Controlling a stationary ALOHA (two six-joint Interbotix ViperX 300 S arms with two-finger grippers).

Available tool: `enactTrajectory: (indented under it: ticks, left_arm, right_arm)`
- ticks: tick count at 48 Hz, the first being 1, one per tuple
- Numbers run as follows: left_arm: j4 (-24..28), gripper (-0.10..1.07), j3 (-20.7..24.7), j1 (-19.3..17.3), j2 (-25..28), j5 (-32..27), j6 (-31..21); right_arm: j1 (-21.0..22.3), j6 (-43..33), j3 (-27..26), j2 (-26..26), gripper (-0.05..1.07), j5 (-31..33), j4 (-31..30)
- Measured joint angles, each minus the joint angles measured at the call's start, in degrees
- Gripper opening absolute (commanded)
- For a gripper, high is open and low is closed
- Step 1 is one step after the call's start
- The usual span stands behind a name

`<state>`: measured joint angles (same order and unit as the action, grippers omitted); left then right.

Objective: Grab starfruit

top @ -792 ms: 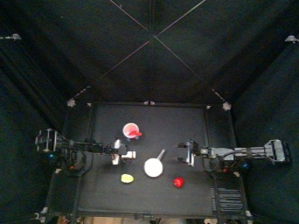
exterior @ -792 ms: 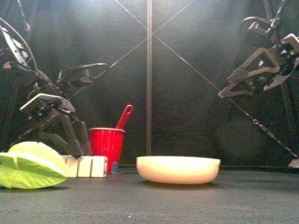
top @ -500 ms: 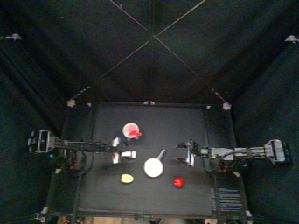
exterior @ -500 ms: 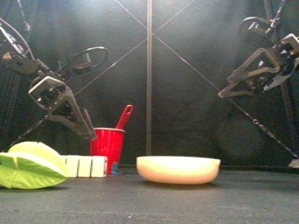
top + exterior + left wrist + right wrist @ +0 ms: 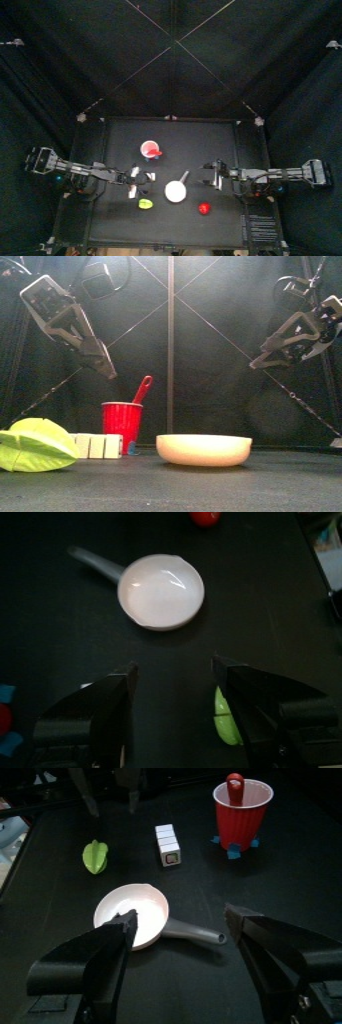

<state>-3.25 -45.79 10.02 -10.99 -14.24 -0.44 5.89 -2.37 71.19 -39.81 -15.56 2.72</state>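
Starfruit (image 5: 144, 204), yellow-green, lies on the table (image 5: 120, 135) just beside the white dish (image 5: 175, 191), on its left-arm side, nothing touching it. Left gripper (image 5: 174, 692) hangs above it, raised off the table, jaws spread and empty. Right gripper (image 5: 183, 928) hovers on the dish's other side, jaws also spread, empty. Red cup (image 5: 150, 150) stands behind the dish; small red fruit (image 5: 203, 208) near the dish's front.
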Motion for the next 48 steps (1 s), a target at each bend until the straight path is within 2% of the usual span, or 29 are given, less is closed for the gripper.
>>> enactTrajectory:
  ticks: [7,15,21,31,48]
  left_arm:
    - [-1.9,0.93,6.6,1.8,7.5,-10.2,-0.4]
    - [-2.6,0.93,11.3,3.3,12.9,-17.7,-1.8]
    - [-1.9,0.93,12.1,4.5,13.3,-19.1,-6.1]
    - [1.8,0.93,10.9,5.0,13.3,-19.5,-13.4]
    - [2.5,0.93,10.7,6.2,14.2,-19.7,-14.8]
  right_arm:
    - [0.0,0.0,0.0,0.0,0.99,-0.1,0.0]
    - [0.0,0.0,0.0,0.0,1.0,-0.1,0.0]
    - [0.1,0.0,0.0,0.0,0.99,0.0,0.0]
    - [0.1,0.0,0.0,0.0,0.99,-0.1,0.0]
    - [0.0,0.0,0.0,0.1,1.0,0.0,0.0]
